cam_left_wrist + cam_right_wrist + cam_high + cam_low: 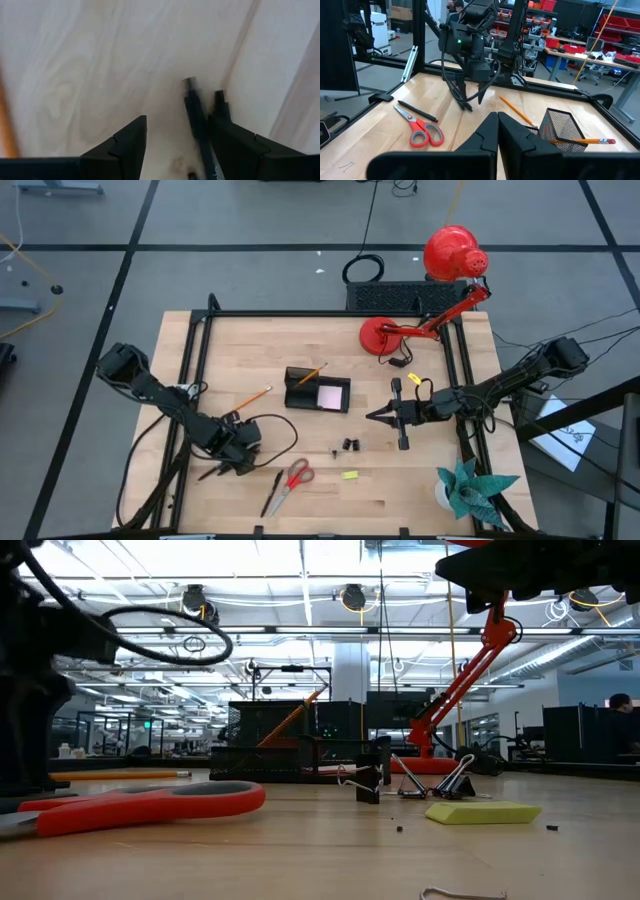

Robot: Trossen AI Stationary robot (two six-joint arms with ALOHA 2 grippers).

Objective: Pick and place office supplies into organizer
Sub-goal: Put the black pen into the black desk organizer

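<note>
Left tool [172, 145] spread low over the desk [420, 480], black pen [196, 117] lying against one finger instead of centred, so likely to roll or skid away on closing; right tool [372, 416] pressed together beside the organizer [318, 391].

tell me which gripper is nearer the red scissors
Left. The left gripper is just beside the red scissors, low over the table; the right gripper hovers farther off, past the clips.
</note>
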